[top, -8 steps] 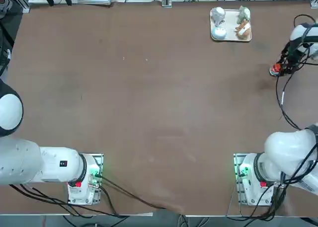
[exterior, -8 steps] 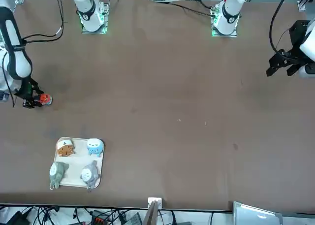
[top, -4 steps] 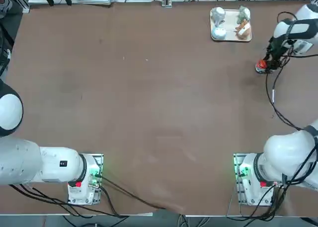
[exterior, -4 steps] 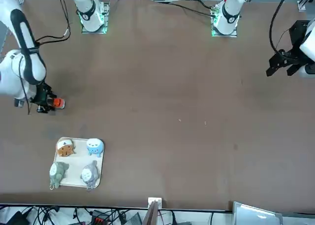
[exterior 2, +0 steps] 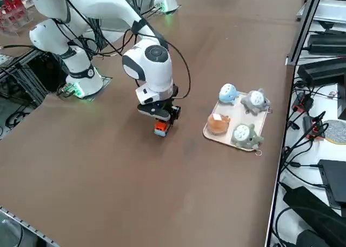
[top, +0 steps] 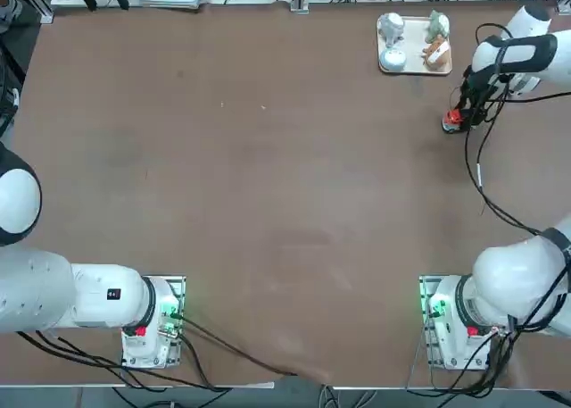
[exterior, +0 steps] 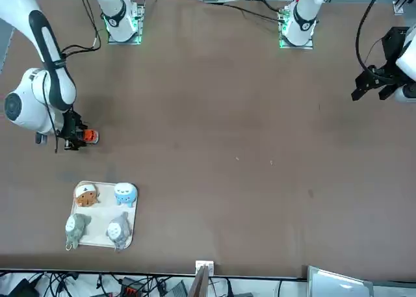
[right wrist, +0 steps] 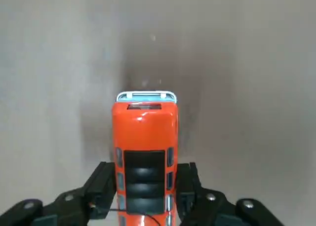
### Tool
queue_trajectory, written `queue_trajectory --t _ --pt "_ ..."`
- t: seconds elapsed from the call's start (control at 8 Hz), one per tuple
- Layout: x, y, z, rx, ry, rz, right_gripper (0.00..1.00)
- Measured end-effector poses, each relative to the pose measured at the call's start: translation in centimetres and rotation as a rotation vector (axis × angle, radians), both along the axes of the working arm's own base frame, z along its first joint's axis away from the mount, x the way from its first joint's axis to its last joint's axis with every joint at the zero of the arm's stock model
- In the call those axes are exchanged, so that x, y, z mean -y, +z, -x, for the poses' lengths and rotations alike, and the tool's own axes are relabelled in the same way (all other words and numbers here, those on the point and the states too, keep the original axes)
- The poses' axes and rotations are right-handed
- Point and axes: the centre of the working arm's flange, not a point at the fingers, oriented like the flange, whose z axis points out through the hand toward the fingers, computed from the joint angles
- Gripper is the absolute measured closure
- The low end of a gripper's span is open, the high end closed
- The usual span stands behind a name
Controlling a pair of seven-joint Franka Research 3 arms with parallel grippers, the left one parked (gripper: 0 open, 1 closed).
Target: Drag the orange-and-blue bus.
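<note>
The orange-and-blue bus (right wrist: 145,147) is a tiny red-orange toy with dark windows and a pale blue front. It rests on the brown table (top: 268,176) near the far right, a short way in front of the white tray. My right gripper (right wrist: 144,191) is shut on the bus, one black finger (right wrist: 101,189) pressed against each long side. From overhead the bus (top: 453,119) shows just below the gripper (top: 461,113). Across the table the bus (exterior: 90,136) pokes out beside the gripper (exterior: 77,138). The side camera shows the bus (exterior 2: 160,128) under the gripper (exterior 2: 164,117).
A white tray (top: 412,66) with pale figurines and an orange-brown piece stands at the far right of the table, close to the bus. The same tray (exterior 2: 220,140) lies just beyond the gripper in the side view. Cables run along the table's far edge.
My right gripper has slid the bus across the table toward the left in the overhead view, nearer the tray's front. Its grip on the bus has stayed the same.
</note>
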Motion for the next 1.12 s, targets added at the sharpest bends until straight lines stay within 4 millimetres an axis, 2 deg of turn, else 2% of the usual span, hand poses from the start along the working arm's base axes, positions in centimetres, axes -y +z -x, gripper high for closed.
queue_trajectory --t 0.5,0.88,1.12 --pt "-6.5 -0.1 0.0 -0.019 -0.065 -0.044 0.35" --pt "-10.2 -0.1 -0.1 -0.019 -0.149 -0.045 0.35" --pt "-14.6 0.0 -0.2 -0.010 -0.125 -0.044 0.35"
